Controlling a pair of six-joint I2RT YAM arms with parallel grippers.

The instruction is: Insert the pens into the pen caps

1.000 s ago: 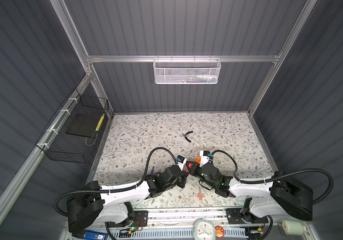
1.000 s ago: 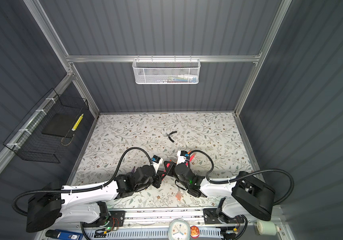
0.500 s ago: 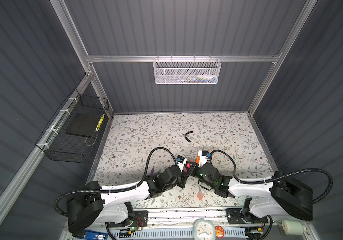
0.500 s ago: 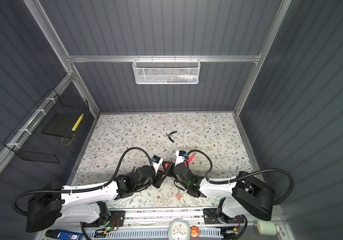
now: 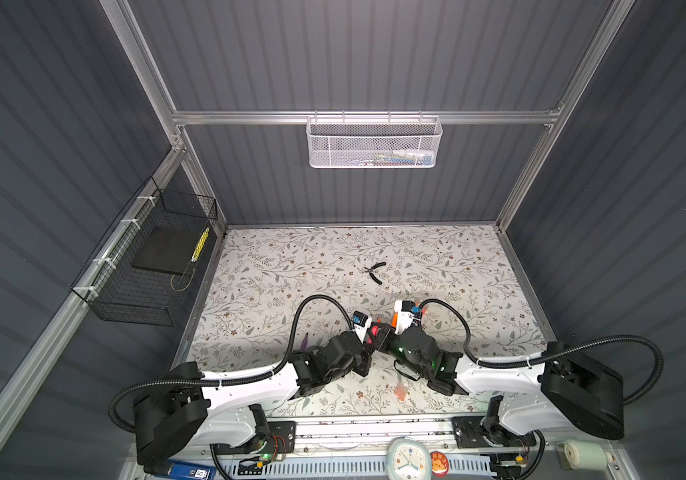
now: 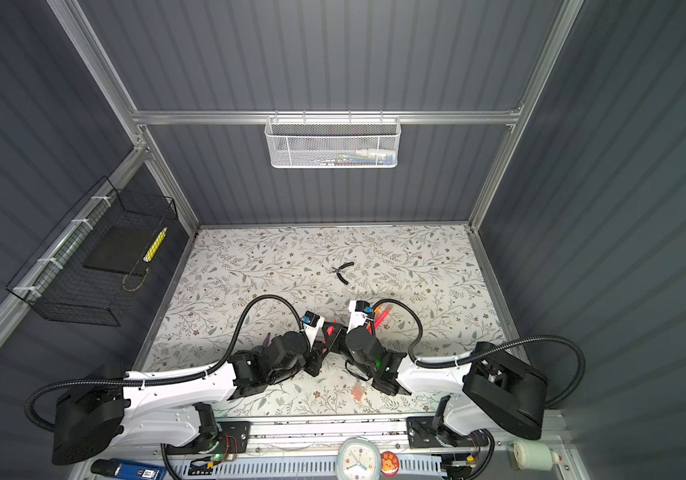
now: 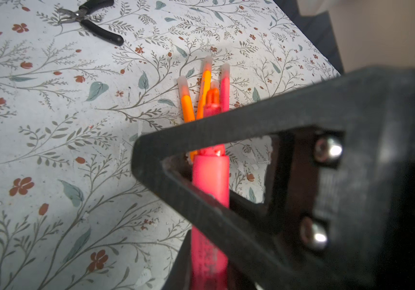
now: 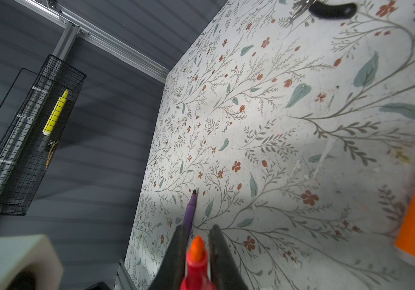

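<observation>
Left gripper is clamped tight on the barrel of the pink pen. The right gripper is pinched onto that same pen near its front end, and the orange tip pokes out between its fingers. The two arms meet nose to nose near the front middle of the table.

There's print down the barrel, too blurred to read.

Just beyond, three pens lie bunched on the table with pale caps on: a capped orange pen, a second capped orange pen and a capped pink pen. The purple pen lies bare-tipped by the left arm, well apart from them. A loose cap sits near the front edge by the right arm. The pliers lie farther back.

The table has a pale floral cover, boxed in by dark grey ribbed walls and aluminium rails. On the left wall, a black wire basket holds a yellow marker. A white mesh basket hangs on the back wall. There's a clock at the front, its face too small to read.
</observation>
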